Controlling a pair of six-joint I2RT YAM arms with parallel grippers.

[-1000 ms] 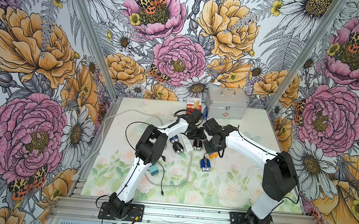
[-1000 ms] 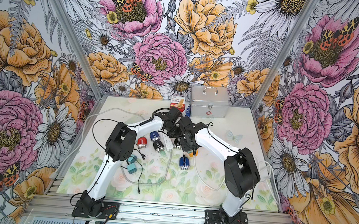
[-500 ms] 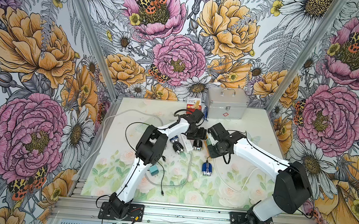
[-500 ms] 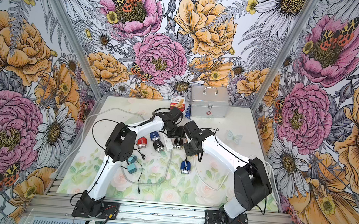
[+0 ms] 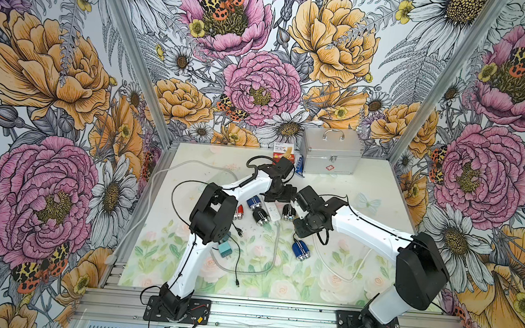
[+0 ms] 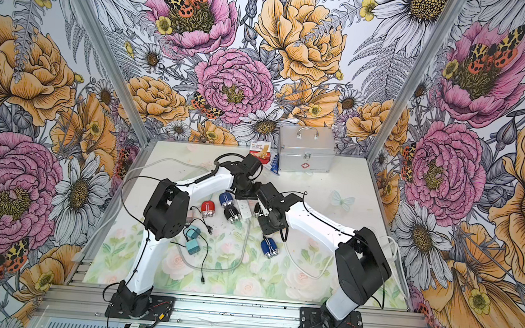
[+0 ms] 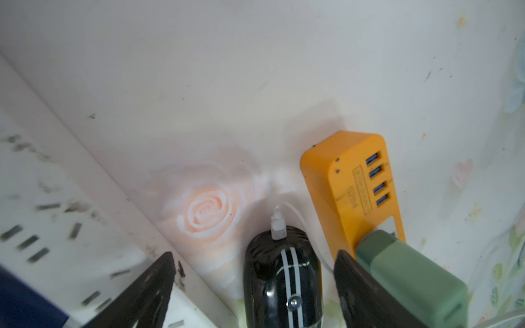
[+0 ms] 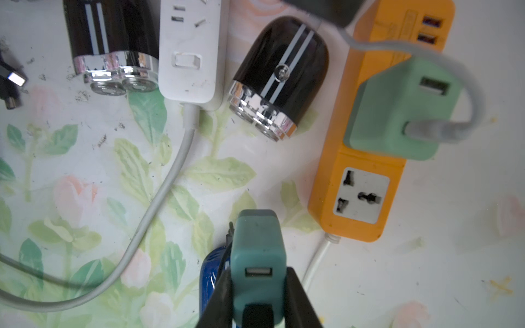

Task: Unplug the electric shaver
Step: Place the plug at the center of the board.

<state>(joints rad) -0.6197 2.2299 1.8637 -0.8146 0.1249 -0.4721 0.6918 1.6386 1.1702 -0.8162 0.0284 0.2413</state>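
Widened within the last second, the left gripper (image 7: 255, 261) is shown spread either side of a black white-striped electric shaver (image 7: 281, 278) mid-table (image 5: 366, 180). Nearer the front edge, a teal plastic charger plug (image 8: 257, 244) is pinched by the right gripper (image 8: 258, 284), clear of the orange power strip (image 8: 369, 198). The blue electric shaver (image 5: 300, 250) lies just beneath.

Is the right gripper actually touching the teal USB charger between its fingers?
Touching. In the right wrist view, both fingers of the right gripper press against the sides of the teal USB charger, with no gap visible.
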